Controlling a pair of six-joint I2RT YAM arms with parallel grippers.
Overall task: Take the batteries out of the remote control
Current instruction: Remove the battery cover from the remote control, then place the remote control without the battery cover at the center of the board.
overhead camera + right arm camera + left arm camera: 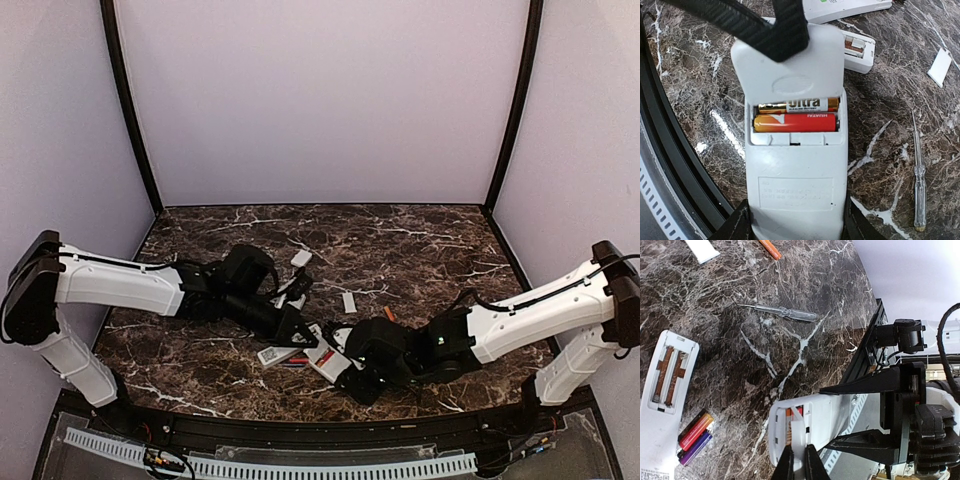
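The right claw (pixel 796 227) is clamped on the near end of a white remote (pixel 795 175), with one finger on each long side. The open bay of the remote holds two batteries (pixel 795 122) side by side. Their long axis goes across the remote's width, at a right angle to the remote's own length, which runs away from this claw. The orange-red cell is nearer to the claw and the gold and black one is just behind it. Both sit further along the remote than the fingers and are not touched by them.

All this is clear only in the right wrist view. The left wrist view shows just a thin orange-red strip of them. The left claw (pixel 799 452) is at the remote's far end, its fingers almost together with a thin white part between. It pinches this part. The left wrist view also shows two loose cells (pixel 696 432), orange-red and purple, on the counter (pixel 740 350) beside a second remote (pixel 662 390).
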